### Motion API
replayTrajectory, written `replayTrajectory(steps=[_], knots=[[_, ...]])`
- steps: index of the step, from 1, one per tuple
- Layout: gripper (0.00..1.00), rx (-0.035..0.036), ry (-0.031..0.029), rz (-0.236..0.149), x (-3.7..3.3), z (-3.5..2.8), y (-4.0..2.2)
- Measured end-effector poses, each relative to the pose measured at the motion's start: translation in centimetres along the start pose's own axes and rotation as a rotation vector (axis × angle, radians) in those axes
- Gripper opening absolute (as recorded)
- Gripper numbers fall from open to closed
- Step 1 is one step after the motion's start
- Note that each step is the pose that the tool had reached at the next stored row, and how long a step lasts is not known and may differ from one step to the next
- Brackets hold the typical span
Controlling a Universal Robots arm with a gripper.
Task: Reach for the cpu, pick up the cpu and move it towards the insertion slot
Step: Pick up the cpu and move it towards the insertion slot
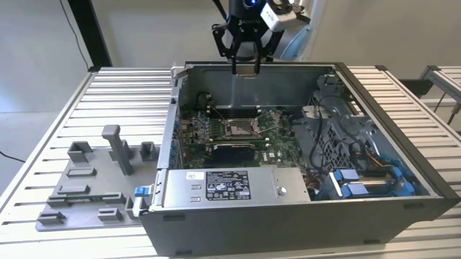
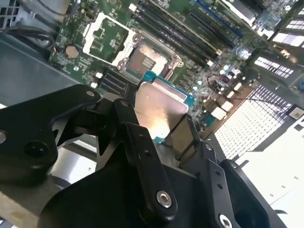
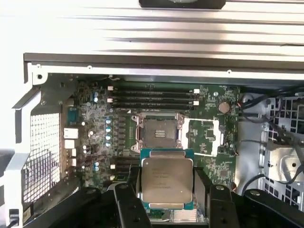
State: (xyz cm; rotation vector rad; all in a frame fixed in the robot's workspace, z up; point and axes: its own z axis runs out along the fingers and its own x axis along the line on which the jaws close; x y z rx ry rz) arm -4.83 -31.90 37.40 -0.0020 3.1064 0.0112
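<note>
1 gripper (image 3: 167,209) is clamping the cpu (image 3: 167,183), hovering above the case (image 1: 403,162), slot (image 3: 158,133) lying just ahead and below.

cpu (image 3: 167,183) between jaws, above insertion slot (image 3: 159,132)

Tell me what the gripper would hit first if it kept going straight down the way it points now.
Probably the green board beside the socket. The gripper, shut on the chip, points into the open case, with nothing visible between; depth is hard to judge.
</note>
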Motion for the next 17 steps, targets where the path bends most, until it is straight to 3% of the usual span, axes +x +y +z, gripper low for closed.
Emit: replayTrajectory(steps=[2, 5, 11, 17], knots=[[0.00, -0.0002, -0.0038, 0.000, 0.00, -0.02, 0.10], [0.00, -0.0007, -0.0040, 0.006, -0.01, -0.19, 0.12], [0.00, 0.0013, -0.0042, 0.054, 0.04, -0.27, 0.12], [0.00, 0.0010, -0.0044, 0.054, 0.04, -0.26, 0.12]])
